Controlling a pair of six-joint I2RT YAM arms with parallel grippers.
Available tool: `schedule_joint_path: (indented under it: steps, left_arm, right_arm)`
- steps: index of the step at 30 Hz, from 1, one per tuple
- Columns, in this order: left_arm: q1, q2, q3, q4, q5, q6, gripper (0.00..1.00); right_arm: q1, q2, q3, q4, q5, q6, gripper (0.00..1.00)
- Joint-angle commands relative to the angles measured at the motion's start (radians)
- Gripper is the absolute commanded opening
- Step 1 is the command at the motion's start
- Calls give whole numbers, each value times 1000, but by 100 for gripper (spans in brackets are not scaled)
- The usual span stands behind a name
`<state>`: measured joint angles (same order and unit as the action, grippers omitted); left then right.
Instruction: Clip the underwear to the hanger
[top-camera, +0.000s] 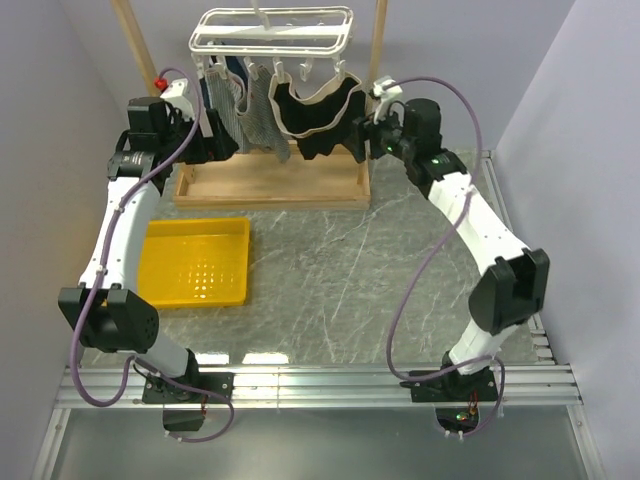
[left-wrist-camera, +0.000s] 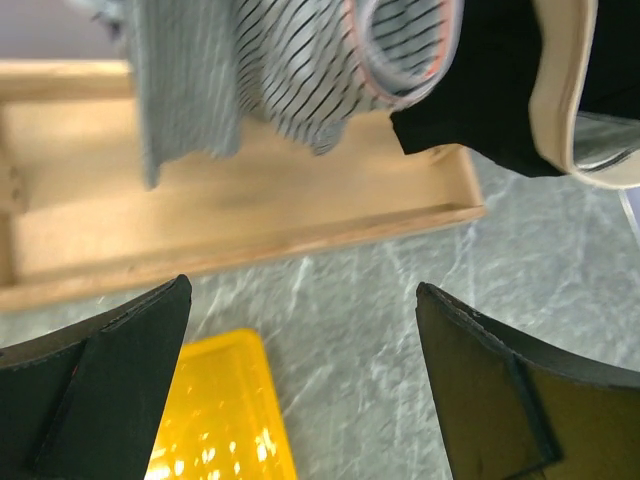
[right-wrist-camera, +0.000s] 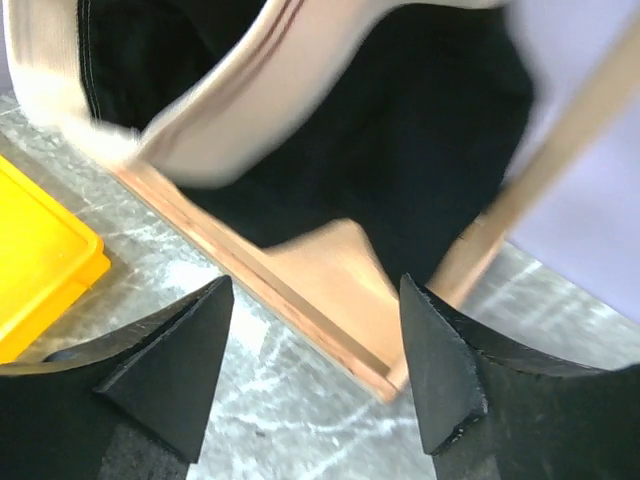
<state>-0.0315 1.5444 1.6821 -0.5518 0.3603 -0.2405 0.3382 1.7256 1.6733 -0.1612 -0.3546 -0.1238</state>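
Observation:
The underwear (top-camera: 322, 122), black with a beige waistband, hangs from clips under the white hanger (top-camera: 272, 30), its waistband sagging in a curve. My left gripper (top-camera: 215, 140) is open and empty, left of the hanging clothes. In the left wrist view the gripper (left-wrist-camera: 303, 300) sits below and in front of the underwear (left-wrist-camera: 490, 90). My right gripper (top-camera: 358, 135) is open and empty, close beside the underwear's right edge. In the right wrist view the gripper (right-wrist-camera: 315, 300) is just short of the black fabric (right-wrist-camera: 420, 130).
A grey striped garment (top-camera: 250, 112) hangs to the left of the underwear and also shows in the left wrist view (left-wrist-camera: 290, 70). The wooden stand's base (top-camera: 270, 185) and posts (top-camera: 378, 40) frame the hanger. A yellow tray (top-camera: 195, 262) lies on the table at the left.

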Motion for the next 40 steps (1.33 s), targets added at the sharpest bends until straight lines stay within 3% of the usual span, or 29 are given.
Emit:
schedule_joint_path:
  steps: [1, 9, 16, 22, 29, 40]
  left_arm:
    - [5, -70, -13, -77, -75, 30, 99]
    - [5, -109, -94, -102, -130, 30, 99]
    - [5, -92, -162, -109, -156, 62, 99]
    - [5, -127, -312, -30, -153, 87, 99]
    - [5, -133, -433, 9, -202, 107, 99]
    - [5, -193, -452, 15, -158, 116, 100]
  right_arm:
    - [-25, -125, -56, 14, 14, -36, 75]
    - [-113, -313, -210, -34, -67, -31, 82]
    - [-191, -432, -320, -184, -144, -36, 88]
    - [-231, -534, -466, -254, -150, -27, 90]
    - [-234, -650, -665, -215, -147, 19, 93]
    - [-234, -719, -739, -196, -153, 55, 96]
